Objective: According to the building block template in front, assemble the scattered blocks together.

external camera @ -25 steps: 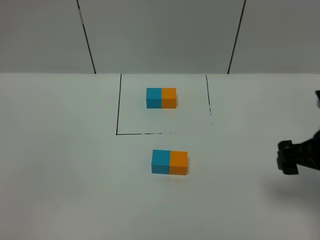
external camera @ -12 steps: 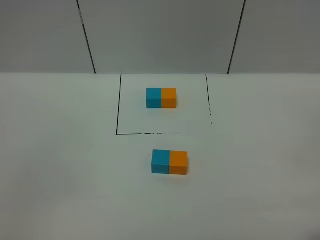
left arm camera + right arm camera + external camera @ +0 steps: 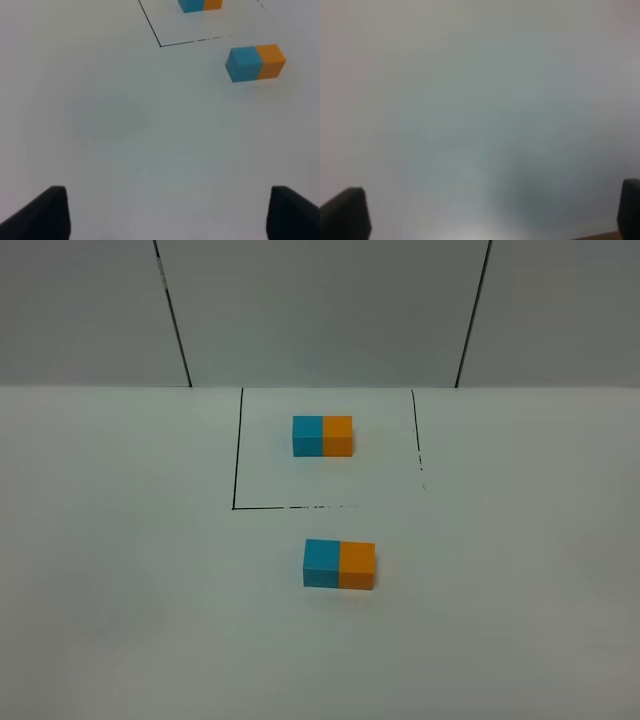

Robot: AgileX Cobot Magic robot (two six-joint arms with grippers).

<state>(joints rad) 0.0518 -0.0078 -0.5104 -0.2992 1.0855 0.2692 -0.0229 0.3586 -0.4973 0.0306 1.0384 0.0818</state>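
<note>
No text, label, brand, number or sign can be read anywhere

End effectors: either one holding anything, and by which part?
Nothing is held. The left end effector and right end effector are open over bare table; both cubes sit untouched.

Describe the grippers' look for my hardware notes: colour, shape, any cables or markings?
Only fingertips show. The left gripper has two matte black, blocky fingers with slanted inner edges; the right gripper looks alike, though blurred. No cables, markings or arm links are visible, and the high view shows neither arm.
</note>
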